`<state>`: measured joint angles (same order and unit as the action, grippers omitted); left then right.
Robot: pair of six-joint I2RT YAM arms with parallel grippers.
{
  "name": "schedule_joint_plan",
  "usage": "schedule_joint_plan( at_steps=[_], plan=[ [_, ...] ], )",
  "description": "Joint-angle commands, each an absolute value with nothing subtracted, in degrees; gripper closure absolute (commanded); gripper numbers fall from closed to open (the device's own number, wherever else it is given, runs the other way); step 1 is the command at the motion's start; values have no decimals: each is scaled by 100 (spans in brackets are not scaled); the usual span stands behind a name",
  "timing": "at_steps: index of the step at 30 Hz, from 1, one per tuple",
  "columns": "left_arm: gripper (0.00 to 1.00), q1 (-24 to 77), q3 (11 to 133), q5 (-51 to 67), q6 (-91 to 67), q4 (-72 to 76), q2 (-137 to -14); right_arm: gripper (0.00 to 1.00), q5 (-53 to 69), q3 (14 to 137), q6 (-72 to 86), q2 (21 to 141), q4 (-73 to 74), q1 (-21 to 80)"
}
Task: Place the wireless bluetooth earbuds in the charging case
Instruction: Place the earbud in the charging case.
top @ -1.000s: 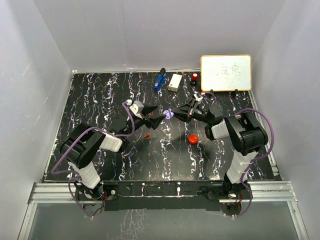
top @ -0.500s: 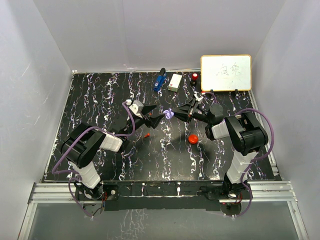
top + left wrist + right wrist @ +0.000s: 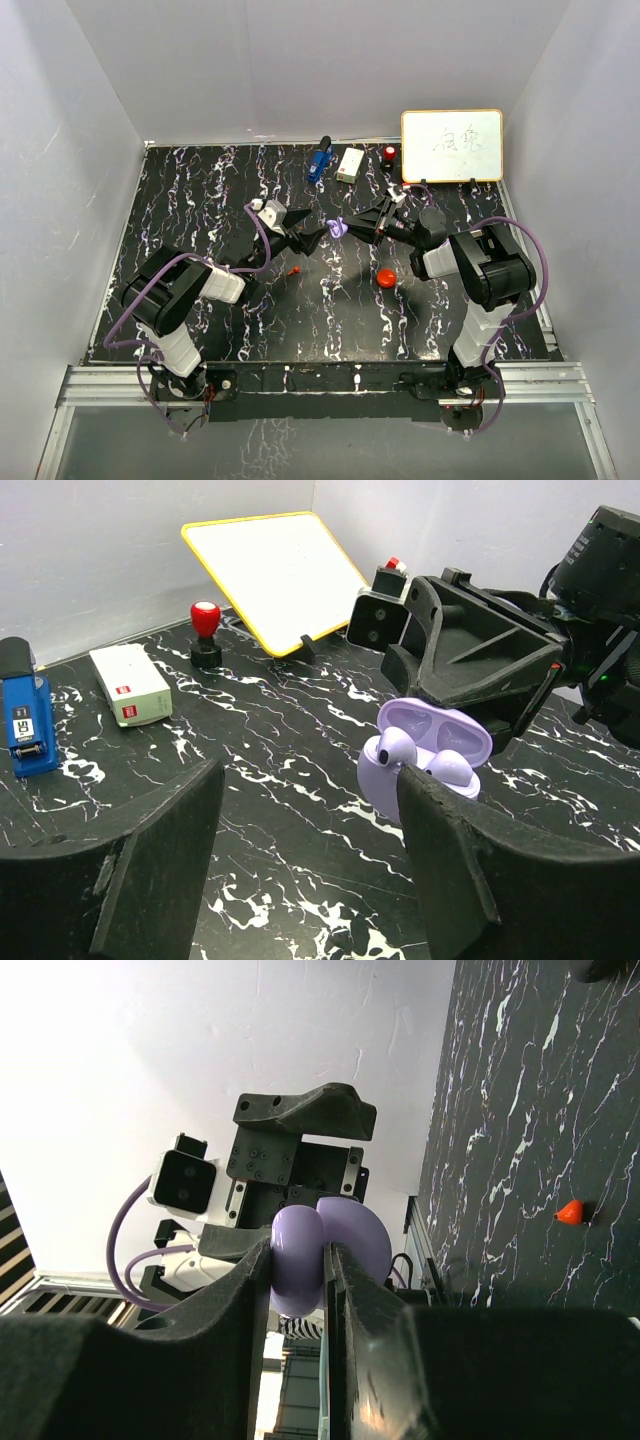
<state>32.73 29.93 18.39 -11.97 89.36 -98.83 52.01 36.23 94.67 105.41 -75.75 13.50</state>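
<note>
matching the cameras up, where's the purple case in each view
Top external: purple case just above centre.
Left wrist: right of centre, lid open.
Right wrist: dead centre.
Shared landmark: the right gripper, shut on it in every view.

Smooth glossy lilac plastic — charging case; polished black veined table.

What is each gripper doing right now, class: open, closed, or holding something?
Left gripper: open, nothing between its fingers.
Right gripper: closed on the purple case.
</note>
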Motion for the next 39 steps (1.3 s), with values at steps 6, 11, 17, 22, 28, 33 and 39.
schedule_joint_plan(
  at_steps=[6,11,17,22,28,33,39],
  plan=[
    [32,3272,3175,1770,-1072,9053,-9835,100,5167,3685,9509,10485,-8077,1369],
    [32,3270,3193,1732,-1056,9027,-9810,100,5165,3674,9493,10498,-8077,1369],
    [32,3275,3233,1720,-1029,8991,-9735,100,5165,3662,9497,10509,-8085,1368],
    [32,3278,3233,1700,-1020,8955,-9708,100,5167,3661,9504,10506,-8103,1365],
    [30,3265,2627,1221,-1208,9174,-9599,100,5170,3732,9485,10600,-8148,1364],
    [28,3287,2278,1613,-1408,9630,-9838,100,5104,3817,9509,10807,-8334,1371],
    [1,3758,2590,1543,-828,9412,-10288,100,4937,3974,9608,11023,-8499,1396]
  ],
)
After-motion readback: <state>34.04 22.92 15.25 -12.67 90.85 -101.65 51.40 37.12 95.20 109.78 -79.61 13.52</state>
